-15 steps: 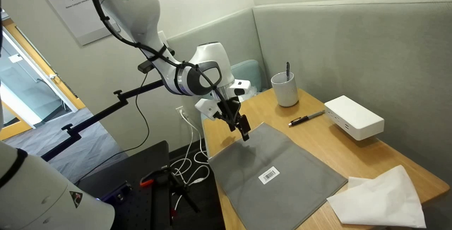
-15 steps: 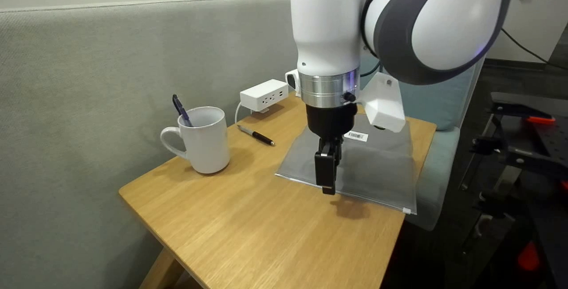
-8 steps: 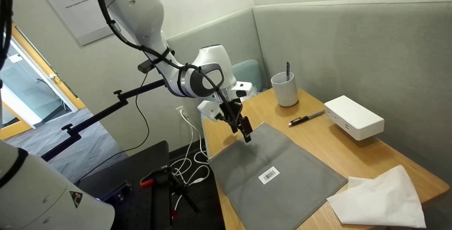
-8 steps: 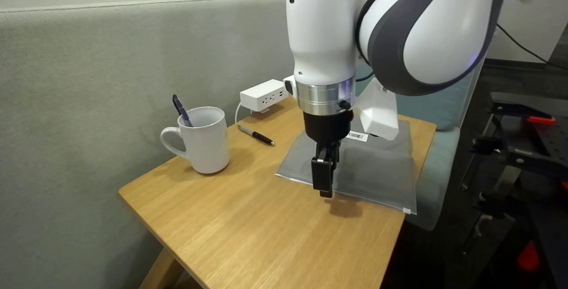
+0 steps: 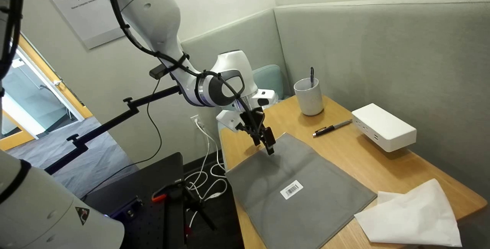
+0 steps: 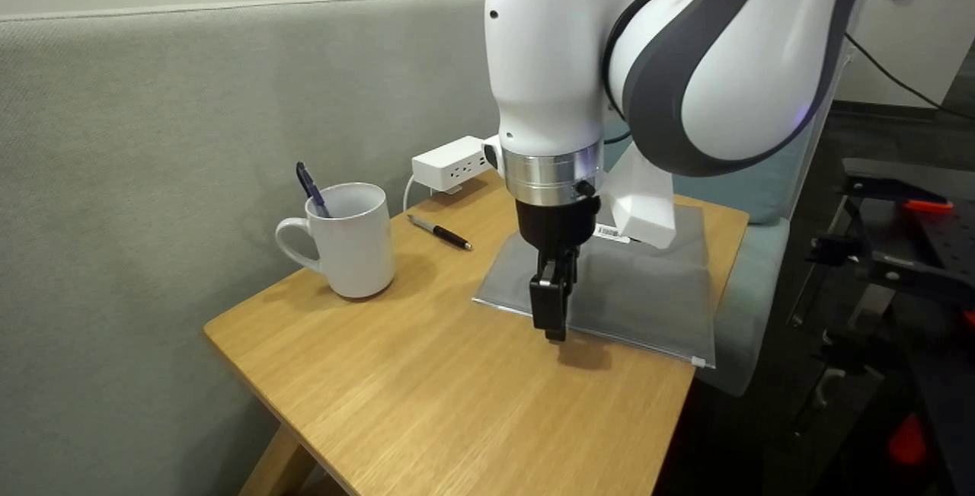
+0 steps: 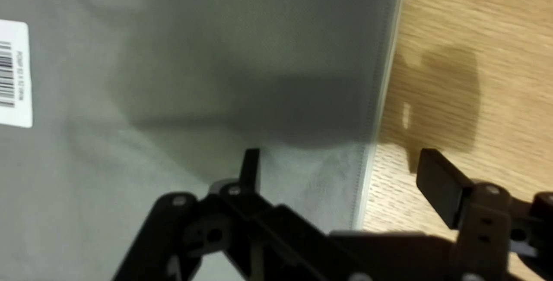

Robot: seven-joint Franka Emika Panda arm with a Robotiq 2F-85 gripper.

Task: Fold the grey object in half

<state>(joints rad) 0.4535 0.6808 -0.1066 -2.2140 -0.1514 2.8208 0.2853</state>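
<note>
The grey object is a flat square pouch (image 5: pixel 306 214) lying unfolded on the wooden table, with a white barcode label (image 5: pixel 291 189). It also shows in an exterior view (image 6: pixel 647 290), with a clear zip-like edge and a small white slider at one corner. In the wrist view the pouch (image 7: pixel 173 78) fills the left and middle. My gripper (image 7: pixel 339 160) is open and empty there, one finger over the pouch and the other over bare wood, with the pouch's edge between them. In both exterior views the gripper (image 5: pixel 270 147) (image 6: pixel 554 321) hovers just above that edge, apart from the table.
A white mug (image 5: pixel 309 98) with a pen in it stands near the padded bench back (image 5: pixel 383 57). A pen (image 5: pixel 332 128) lies beside it. A white power box (image 5: pixel 384 126) is at the table's rear edge. White crumpled paper (image 5: pixel 413 218) lies beside the pouch.
My gripper has moved slightly downward and along the pouch's edge, toward the mug side. Its fingers stay apart. The pouch has not moved.
</note>
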